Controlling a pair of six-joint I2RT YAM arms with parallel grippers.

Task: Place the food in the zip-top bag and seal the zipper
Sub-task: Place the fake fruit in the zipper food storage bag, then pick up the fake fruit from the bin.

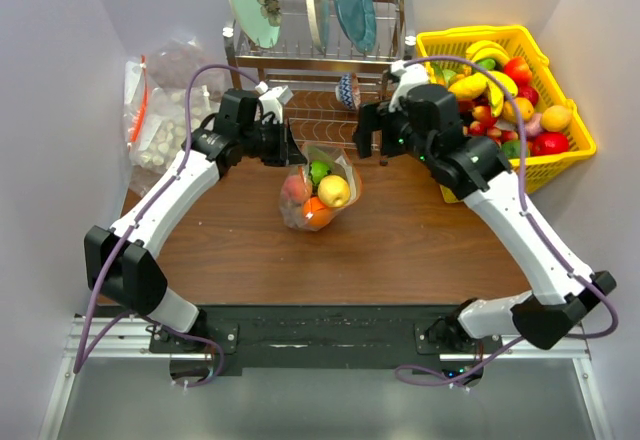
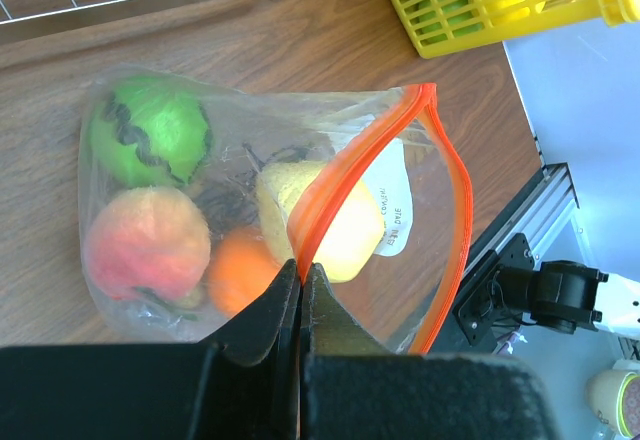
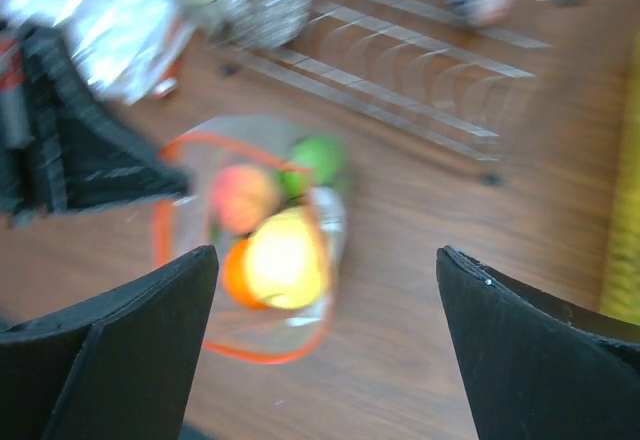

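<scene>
The clear zip-top bag (image 1: 318,188) lies mid-table with its mouth gaping. Inside it sits the food: a green fruit (image 2: 150,130), a peach-like one (image 2: 145,243), an orange (image 2: 240,270) and a yellow one (image 2: 345,230). My left gripper (image 1: 288,153) is shut on the zipper (image 2: 345,165), pinching the orange-red strip at the bag's upper left corner. To the right of the bag my right gripper (image 1: 371,146) hangs open above the table with nothing between its fingers. The blurred right wrist view shows the bag (image 3: 265,250) below and left of the right gripper (image 3: 327,260).
A metal dish rack (image 1: 320,65) with plates stands behind the bag. A yellow basket (image 1: 575,145) full of toy fruit sits at the right. Clear bags of white lumps (image 1: 160,110) lie at the back left. Bare wooden table (image 1: 400,250) shows in front.
</scene>
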